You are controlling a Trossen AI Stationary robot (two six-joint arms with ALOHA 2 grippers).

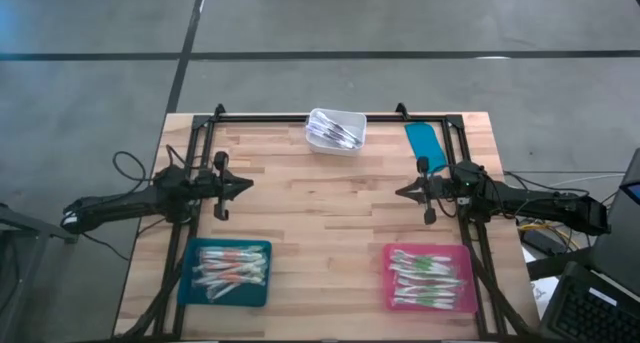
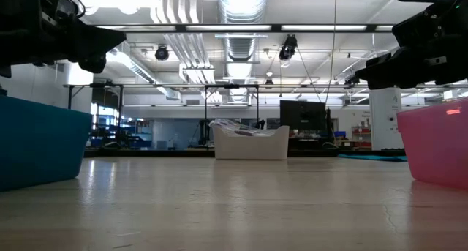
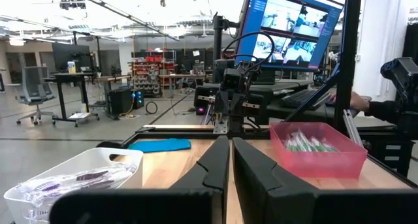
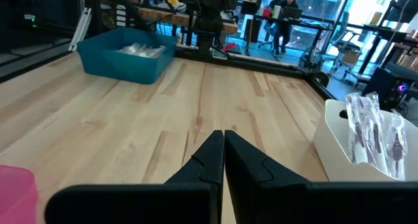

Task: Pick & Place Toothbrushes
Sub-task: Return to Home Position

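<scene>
**Bench stock: toothbrushes in two trays and a bin, both claws empty**

- Bench (image 1: pixel 330 218): pale wood planks, with a black frame along the far edge and both sides.
- Teal tray (image 2: pixel 40 141): near-left corner. It holds a loose heap of whitish toothbrushes (image 1: pixel 232 269) with orange accents.
- Pink tray (image 2: pixel 439 145): near-right corner. It holds the green-accented toothbrushes (image 1: pixel 425 275), which lie roughly parallel.
- White bin (image 2: pixel 248 147): far edge, about centre. It holds a few wrapped toothbrushes with purple handles.
- Teal flat sheet (image 1: pixel 424 141): lies on the bench to the right of the white bin, near the far edge.
- Left claw (image 1: pixel 246 184): raised above the bench on the left side, beyond the teal tray, and pointing toward the middle. Its fingers are drawn narrow, nearly tip to tip, with nothing between them.
- Right claw (image 1: pixel 401 192): raised on the right side, beyond the pink tray, facing the left claw and well apart from it. Its fingers are likewise narrow and hold nothing.
- Room behind: a seated person (image 4: pixel 285 8) at a desk.
</scene>
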